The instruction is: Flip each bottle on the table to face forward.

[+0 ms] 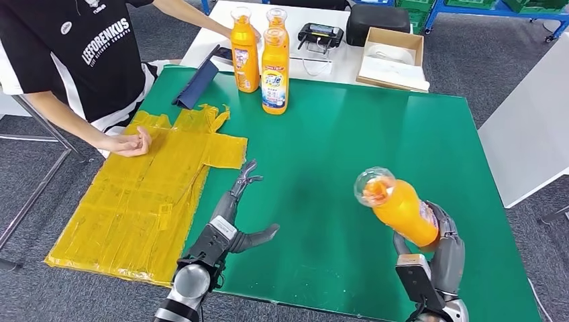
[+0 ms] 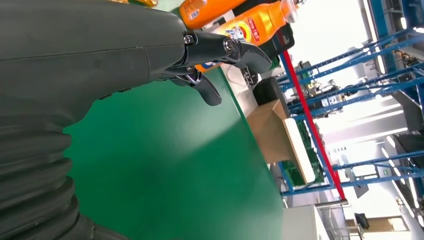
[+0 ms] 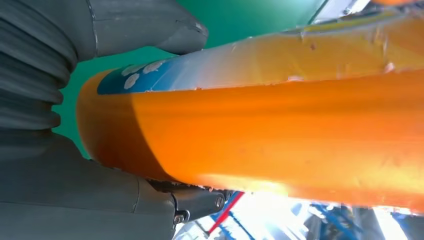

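My right hand point(image 1: 443, 251) grips an orange bottle point(image 1: 401, 206) lifted off the green table point(image 1: 349, 147), tilted with its clear cap toward the left. The right wrist view shows that bottle point(image 3: 280, 125) close up, held against my right hand point(image 3: 100, 30). Three orange bottles stand upright at the table's far edge: one with its label facing me point(image 1: 276, 70), one beside it on the left point(image 1: 245, 57), one behind point(image 1: 276, 19). My left hand point(image 1: 235, 215) hovers over the table near the front, fingers spread and holding nothing. The left wrist view shows its fingers point(image 2: 220, 50) with the far bottles point(image 2: 250, 27) beyond.
A yellow plastic sheet point(image 1: 147, 194) covers the table's left part, with a person's hand point(image 1: 131, 143) resting on it. A dark blue folder point(image 1: 198, 84) leans at the far left edge. Behind stand a white table point(image 1: 335, 60), a cardboard box point(image 1: 394, 59) and a black device point(image 1: 320, 35).
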Controlling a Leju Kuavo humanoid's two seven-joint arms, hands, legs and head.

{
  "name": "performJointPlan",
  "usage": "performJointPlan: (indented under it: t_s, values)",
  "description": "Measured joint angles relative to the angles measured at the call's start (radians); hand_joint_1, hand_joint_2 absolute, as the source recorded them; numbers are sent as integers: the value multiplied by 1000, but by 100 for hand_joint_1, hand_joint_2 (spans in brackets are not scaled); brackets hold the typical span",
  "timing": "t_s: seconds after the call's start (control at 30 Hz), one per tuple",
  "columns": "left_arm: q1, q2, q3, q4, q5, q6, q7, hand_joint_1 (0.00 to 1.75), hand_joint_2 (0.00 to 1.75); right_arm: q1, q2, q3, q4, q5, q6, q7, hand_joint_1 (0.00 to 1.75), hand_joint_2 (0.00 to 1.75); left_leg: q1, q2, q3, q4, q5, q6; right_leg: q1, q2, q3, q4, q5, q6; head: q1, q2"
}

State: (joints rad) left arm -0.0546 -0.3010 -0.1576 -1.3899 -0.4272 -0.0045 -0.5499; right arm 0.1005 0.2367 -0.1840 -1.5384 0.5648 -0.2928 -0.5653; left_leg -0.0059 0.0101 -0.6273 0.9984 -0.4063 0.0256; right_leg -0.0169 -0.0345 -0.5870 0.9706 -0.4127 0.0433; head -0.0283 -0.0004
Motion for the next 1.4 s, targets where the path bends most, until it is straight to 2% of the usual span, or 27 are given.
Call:
performJointPlan:
  t_s: [0.23,0.43,0.6,0.7,0.83,0.97,1.4]
  values:
    - [1,0,-3,-1,33,-32,8,0,175,0,43,-16,-28,-98,87,-60,175,175,0,-1,-1,0,0,0,0,-1,-1,0,0,0,0,0]
    - [-6,0,-8,-1,52,-55,16,0,175,-7,55,-37,-38,-178,181,-90,175,175,0,-1,-1,0,0,0,0,-1,-1,0,0,0,0,0]
    - [-33,0,-26,7,57,-62,22,0,175,-57,74,-32,37,-148,272,-91,175,175,0,-1,-1,0,0,0,0,0,-1,0,0,0,0,0]
    - [-50,0,-40,14,60,-74,22,0,175,-95,98,25,130,-106,252,-93,175,175,1,-1,-1,0,1,0,1,0,-2,1,0,0,0,0]
    - [-74,0,-64,29,72,-90,25,0,175,-151,121,177,265,-111,168,-75,175,175,1,0,-1,0,1,-1,1,0,-3,2,0,0,0,0]
    - [-91,0,-80,44,74,-92,26,0,175,-193,130,294,359,-132,139,-68,175,175,1,0,-2,0,1,-1,1,0,-3,2,0,0,0,0]
    - [-99,-1,-109,60,84,-106,17,0,175,-230,130,420,450,-160,138,-60,175,175,0,-1,-3,0,1,0,0,-1,-4,2,0,0,0,0]
